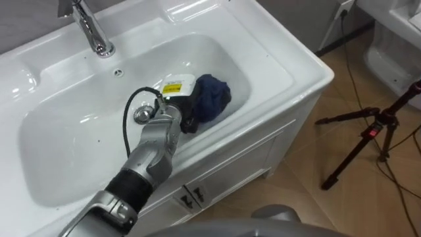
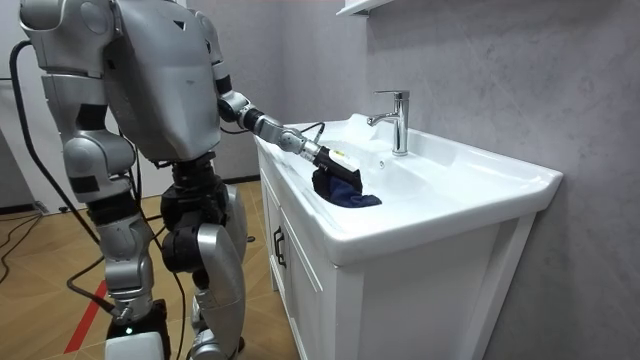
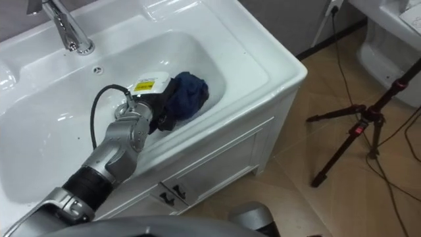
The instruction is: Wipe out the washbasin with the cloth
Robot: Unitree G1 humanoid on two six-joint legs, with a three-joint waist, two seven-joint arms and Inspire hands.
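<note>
Room view: robot stands at the white worktop (image 2: 440,215), left arm reaching into the basin (image 1: 79,155). Faucet (image 1: 89,26) stands beyond the left hand (image 1: 177,99); the right hand (image 2: 130,335) hangs at its side. Blue cloth (image 1: 214,97) lies bunched directly ahead of the left hand, touching it, against the basin's right wall; whether the hand is clamped on it I cannot tell. Drain (image 1: 141,115) sits just behind the hand. Judged step: wiping under way. Next: drag the cloth across the unwiped bowl, keeping pressure.

White basin (image 1: 283,66) on cabinet (image 1: 243,158), chrome tap (image 1: 89,26) on back rim, blue cloth (image 1: 212,97) inside
</note>
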